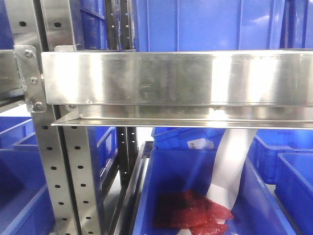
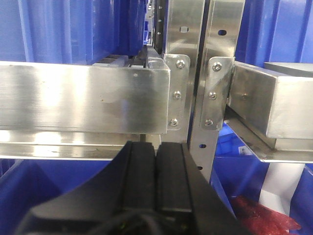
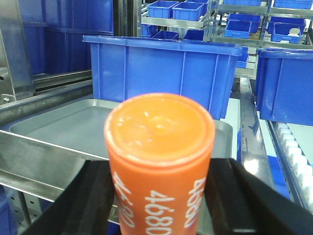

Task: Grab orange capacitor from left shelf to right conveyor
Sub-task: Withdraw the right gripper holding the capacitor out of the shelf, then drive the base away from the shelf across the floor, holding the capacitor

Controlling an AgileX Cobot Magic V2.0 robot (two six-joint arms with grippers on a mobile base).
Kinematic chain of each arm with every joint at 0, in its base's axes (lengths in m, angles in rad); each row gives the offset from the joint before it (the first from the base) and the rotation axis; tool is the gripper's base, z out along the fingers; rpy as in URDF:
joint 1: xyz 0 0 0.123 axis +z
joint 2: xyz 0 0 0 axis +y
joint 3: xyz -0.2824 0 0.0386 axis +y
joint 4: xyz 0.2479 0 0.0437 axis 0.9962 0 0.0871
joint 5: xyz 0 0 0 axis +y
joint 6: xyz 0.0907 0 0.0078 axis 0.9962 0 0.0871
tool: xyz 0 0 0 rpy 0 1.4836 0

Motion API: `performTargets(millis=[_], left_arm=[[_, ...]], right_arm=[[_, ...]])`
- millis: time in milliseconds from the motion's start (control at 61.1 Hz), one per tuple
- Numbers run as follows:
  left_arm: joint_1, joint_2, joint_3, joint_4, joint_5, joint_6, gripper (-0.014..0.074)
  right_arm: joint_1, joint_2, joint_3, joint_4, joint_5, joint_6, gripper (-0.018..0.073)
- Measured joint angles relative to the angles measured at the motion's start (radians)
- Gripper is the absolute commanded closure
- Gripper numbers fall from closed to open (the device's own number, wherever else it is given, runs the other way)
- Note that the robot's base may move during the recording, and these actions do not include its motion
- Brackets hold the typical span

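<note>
The orange capacitor [image 3: 159, 132], printed with white "4680", fills the middle of the right wrist view, standing upright. My right gripper [image 3: 159, 164] is shut on it, a black finger pressed to each side. The left shelf [image 1: 176, 78] shows as a broad shiny steel rail across the front view. It also crosses the left wrist view, where its rail [image 2: 83, 98] stands just above and beyond my left gripper [image 2: 156, 145]. That gripper is shut, pads together, with nothing between them. The right conveyor shows at the right edge of the right wrist view.
A flat silver tray [image 3: 63, 127] lies behind the capacitor, with a blue bin [image 3: 161, 73] beyond it and white rollers [image 3: 293, 147] at the right. Perforated uprights [image 1: 68, 171] carry the shelf. Under it sits a blue bin [image 1: 166, 181] holding red packets [image 1: 190, 210].
</note>
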Motion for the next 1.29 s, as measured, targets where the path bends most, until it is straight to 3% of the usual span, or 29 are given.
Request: performTargets(millis=[1293], left_arm=[[0.000,0.000,0.000,0.000,0.000,0.000,0.0723]], right_arm=[[0.000,0.000,0.000,0.000,0.000,-0.001,0.0447]])
